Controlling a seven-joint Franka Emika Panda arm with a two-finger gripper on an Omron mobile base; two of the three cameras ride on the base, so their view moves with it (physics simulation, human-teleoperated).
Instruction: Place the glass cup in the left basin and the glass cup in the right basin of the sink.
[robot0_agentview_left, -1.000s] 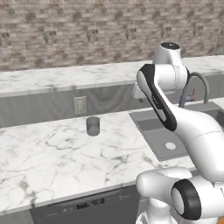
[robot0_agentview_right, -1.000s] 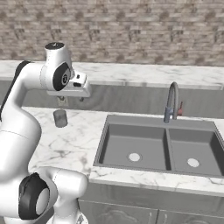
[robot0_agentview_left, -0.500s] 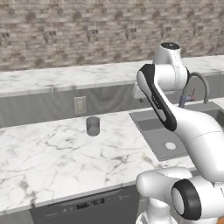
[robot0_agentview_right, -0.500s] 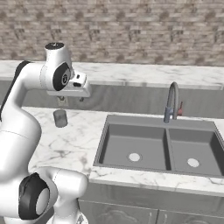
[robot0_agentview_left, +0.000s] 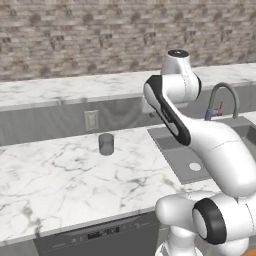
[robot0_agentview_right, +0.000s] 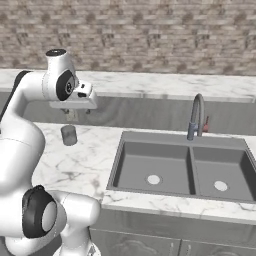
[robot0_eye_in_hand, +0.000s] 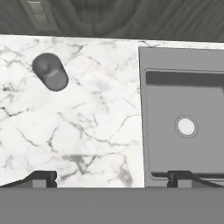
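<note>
On the marble counter (robot0_agentview_left: 60, 175), left of the sink (robot0_agentview_right: 182, 167), stands a glass cup (robot0_agentview_left: 106, 144) upright; above, the end effector (robot0_eye_in_hand: 111, 177) hangs spread wide, holding nothing.

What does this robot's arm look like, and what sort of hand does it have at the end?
The arm is made of smooth, rounded white shells with dark grey to black bands and round caps at the joints. No loose cables show. Its hand is a boxy white block ending in a two-finger gripper, whose small dark finger tips look squarish.
</note>
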